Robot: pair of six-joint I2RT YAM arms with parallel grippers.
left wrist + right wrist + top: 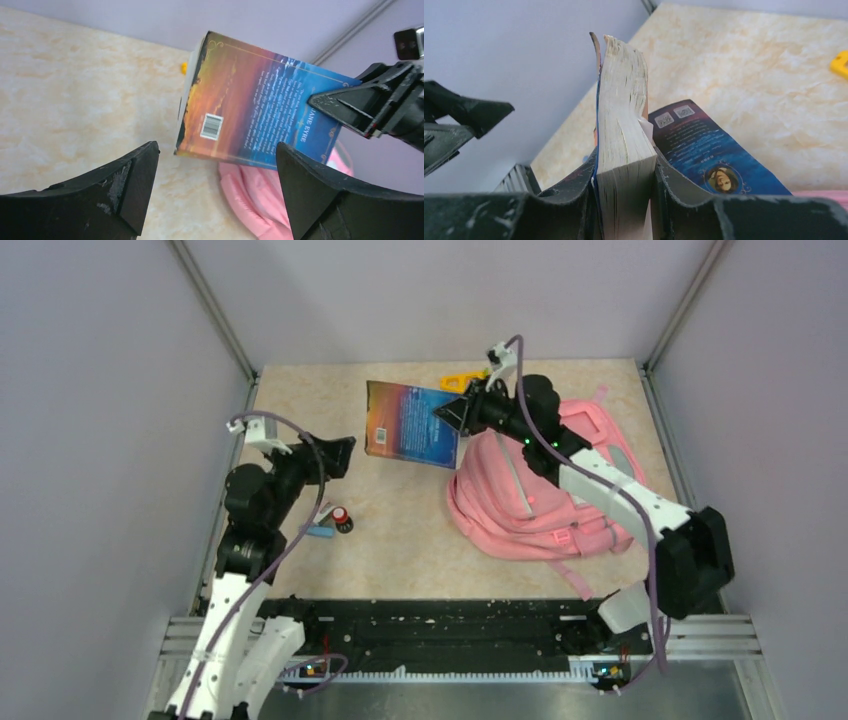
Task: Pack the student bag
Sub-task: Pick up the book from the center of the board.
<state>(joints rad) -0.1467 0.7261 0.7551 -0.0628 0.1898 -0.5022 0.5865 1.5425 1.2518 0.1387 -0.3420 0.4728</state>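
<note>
The student bag (530, 510), a soft pink backpack, lies on the right half of the table; it also shows in the left wrist view (255, 200). My right gripper (455, 415) is shut on a paperback book (412, 425) with a blue and orange cover and holds it off the table, just left of the bag's far end. In the right wrist view the fingers clamp the page block (626, 150), and one blue cover (709, 155) flaps loose outside the right finger. My left gripper (340, 452) is open and empty, facing the book (250, 120) from the left.
A small dark bottle with a red cap (342, 519) and a blue object (320, 531) lie near the left arm. A yellow object (460, 378) lies at the back of the table behind the book. Walls enclose the table on three sides.
</note>
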